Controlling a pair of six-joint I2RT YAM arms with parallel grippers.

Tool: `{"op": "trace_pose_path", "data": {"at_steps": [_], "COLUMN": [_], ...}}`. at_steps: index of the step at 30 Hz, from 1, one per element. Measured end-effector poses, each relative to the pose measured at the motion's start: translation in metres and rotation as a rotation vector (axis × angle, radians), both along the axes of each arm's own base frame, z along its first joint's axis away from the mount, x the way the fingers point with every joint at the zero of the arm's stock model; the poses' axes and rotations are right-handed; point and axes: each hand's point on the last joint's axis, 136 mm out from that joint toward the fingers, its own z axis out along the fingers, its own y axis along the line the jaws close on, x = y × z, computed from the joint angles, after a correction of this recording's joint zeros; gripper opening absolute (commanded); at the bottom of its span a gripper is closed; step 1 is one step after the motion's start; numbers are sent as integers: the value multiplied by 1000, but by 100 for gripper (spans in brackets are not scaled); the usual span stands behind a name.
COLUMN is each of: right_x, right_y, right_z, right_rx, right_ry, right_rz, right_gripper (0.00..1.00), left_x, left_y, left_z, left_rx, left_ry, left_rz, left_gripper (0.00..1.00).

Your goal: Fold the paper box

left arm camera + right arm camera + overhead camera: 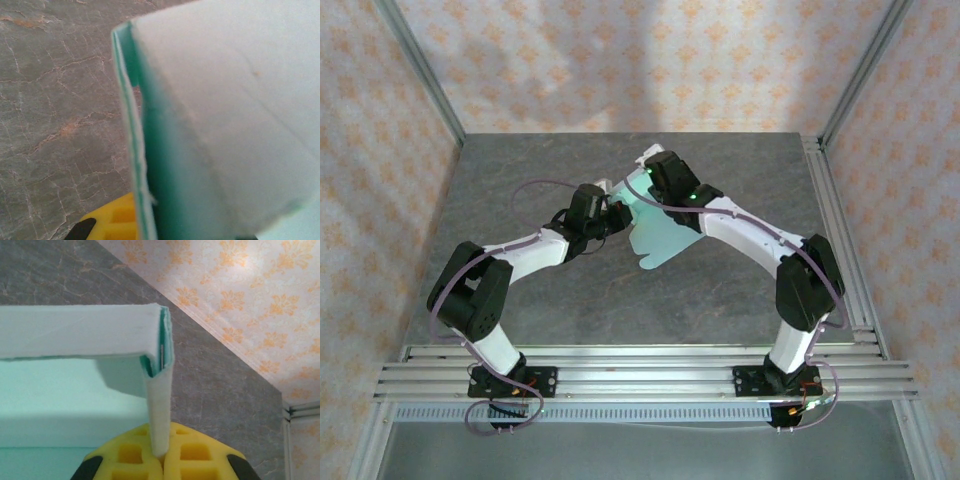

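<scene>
The paper box (665,240) is a pale mint card sheet held above the grey table between both arms, its loose flap hanging toward the front. My left gripper (607,216) meets it from the left. In the left wrist view the card (225,125) is very close. One yellow finger (112,220) presses its edge, the other is hidden behind the card, and the left gripper (145,225) is shut on it. My right gripper (657,186) comes in from the right. Its yellow fingers (127,455) pinch a folded flap (160,405) of the box, so the right gripper (162,457) is shut on it.
The grey stone-pattern table (550,300) is walled by patterned panels (620,60) at the back and sides. Aluminium rails (640,365) run along the near edge under the arm bases. Another rail (835,230) lines the right side.
</scene>
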Motion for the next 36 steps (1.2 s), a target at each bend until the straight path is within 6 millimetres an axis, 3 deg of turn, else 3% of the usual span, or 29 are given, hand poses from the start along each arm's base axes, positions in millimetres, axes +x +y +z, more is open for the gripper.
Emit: {"op": "trace_pose_path", "data": {"at_steps": [25, 27, 31, 36], "right_x": [11, 11, 10, 3], "right_y": [-3, -4, -6, -14], "right_z": [13, 14, 13, 25], "right_rx": [-161, -157, -131, -54], "right_ry": [-203, -207, -201, -189], "right_rz": [-153, -159, -170, -162], "right_gripper": [0, 7, 33, 59], "left_x": [5, 5, 4, 3], "left_y": [-7, -8, -7, -6], "left_z": [14, 15, 12, 10], "left_rx": [-17, -16, -9, -5], "left_ry": [-33, -36, -26, -17], "left_rz": [-7, -7, -4, 1], "left_gripper": [0, 0, 0, 0]}}
